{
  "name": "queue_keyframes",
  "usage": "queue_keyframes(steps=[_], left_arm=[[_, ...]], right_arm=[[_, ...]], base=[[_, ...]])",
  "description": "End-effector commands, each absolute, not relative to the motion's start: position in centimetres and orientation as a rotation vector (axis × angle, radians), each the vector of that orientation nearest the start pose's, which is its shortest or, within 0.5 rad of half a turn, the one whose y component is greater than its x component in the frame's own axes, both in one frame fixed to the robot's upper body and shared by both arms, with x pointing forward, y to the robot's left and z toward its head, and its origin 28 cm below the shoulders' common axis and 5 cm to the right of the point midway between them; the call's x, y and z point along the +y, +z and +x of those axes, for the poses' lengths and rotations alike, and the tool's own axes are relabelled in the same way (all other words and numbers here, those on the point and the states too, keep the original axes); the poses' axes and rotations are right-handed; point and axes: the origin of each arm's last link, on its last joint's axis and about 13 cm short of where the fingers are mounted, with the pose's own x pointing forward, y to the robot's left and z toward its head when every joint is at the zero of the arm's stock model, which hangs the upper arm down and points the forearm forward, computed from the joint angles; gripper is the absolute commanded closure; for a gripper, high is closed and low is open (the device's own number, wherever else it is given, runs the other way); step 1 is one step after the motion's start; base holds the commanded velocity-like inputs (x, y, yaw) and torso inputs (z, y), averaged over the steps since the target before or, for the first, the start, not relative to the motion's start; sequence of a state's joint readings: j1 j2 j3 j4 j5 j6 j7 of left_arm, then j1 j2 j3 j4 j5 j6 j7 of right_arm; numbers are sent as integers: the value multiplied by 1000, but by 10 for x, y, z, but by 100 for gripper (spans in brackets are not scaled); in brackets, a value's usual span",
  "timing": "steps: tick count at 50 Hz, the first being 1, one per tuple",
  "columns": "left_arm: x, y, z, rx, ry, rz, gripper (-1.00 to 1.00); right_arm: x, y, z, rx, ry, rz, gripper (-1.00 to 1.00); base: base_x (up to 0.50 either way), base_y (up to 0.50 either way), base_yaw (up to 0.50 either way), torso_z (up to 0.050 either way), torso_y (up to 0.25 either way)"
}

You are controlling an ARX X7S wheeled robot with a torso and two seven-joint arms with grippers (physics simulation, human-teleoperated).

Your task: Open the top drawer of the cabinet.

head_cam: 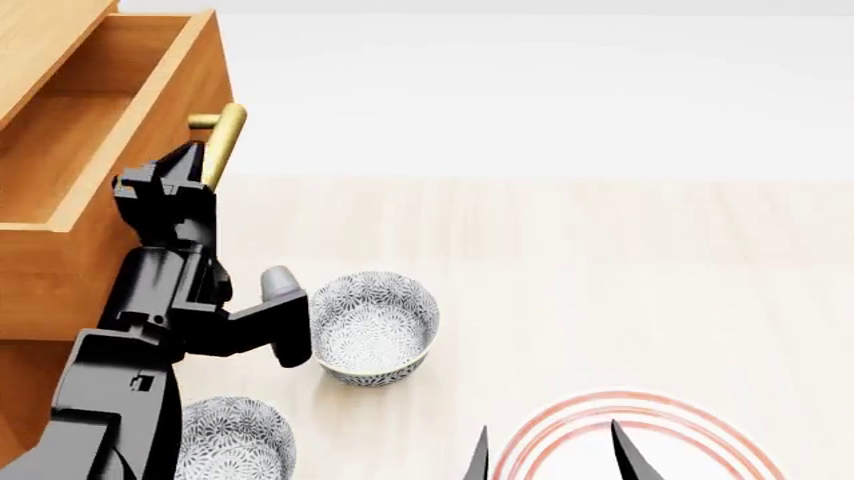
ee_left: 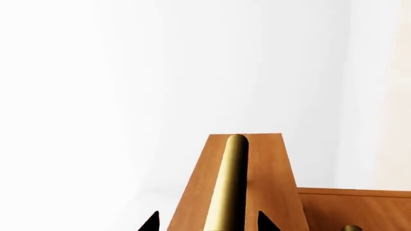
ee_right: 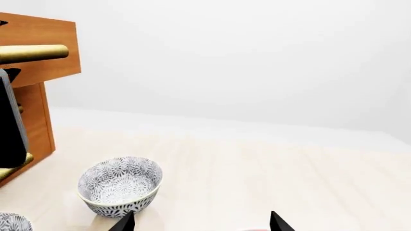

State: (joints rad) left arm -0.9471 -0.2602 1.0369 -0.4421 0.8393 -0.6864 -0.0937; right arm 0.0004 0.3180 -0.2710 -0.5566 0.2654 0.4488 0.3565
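The warm brown wooden top drawer (head_cam: 100, 120) stood pulled well out of the boxy orange-brown wooden cabinet (head_cam: 34, 290) at the head view's left, its bare inside open to the camera. Its brass cylindrical bar handle (head_cam: 222, 140) stuck out from the drawer front, and the black left gripper (head_cam: 191, 165) sat at that handle. In the left wrist view the two dark fingertips (ee_left: 150, 222) stood spread on either side of the bar, with a gap showing on each side, so the fingers flanked the handle without visibly pinching it. The black right gripper (head_cam: 550, 452) hung low over the pale wooden floor (head_cam: 641, 270), its two pointed fingers apart and holding nothing, above a white plate with red rings (head_cam: 641, 435). A grey-patterned ceramic bowl (head_cam: 374, 325) stood on the floor just beside the left arm (head_cam: 160, 300), and a second patterned bowl (head_cam: 238, 440) lay nearer the robot, partly hidden by that arm.
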Motion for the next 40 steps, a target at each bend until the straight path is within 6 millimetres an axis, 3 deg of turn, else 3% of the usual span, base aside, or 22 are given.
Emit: queue_keyframes(steps=[1,11,25,33,40], left_arm=[[202,161,367,-188,173,1681,-100],[197,163,361,-207,162,1673,-100],[161,169,345,-289,64,1660,-100],[147,182,334,-321,19,1618,-100],[137,212,324,-353,35,1573,-100]], right_arm=[[-91,87,187,-20,46,-62,-100],[-93,87,186,-22,41,-57,-100],[-94,88,184,-24,30,-56,-100],[-94,88,184,-24,28,-55,-100],[-96,91,183,-27,23,-58,-100]], base=[[0,0,0,0,0],[0,0,0,0,0],[0,0,0,0,0],[0,0,0,0,0],[0,0,0,0,0]])
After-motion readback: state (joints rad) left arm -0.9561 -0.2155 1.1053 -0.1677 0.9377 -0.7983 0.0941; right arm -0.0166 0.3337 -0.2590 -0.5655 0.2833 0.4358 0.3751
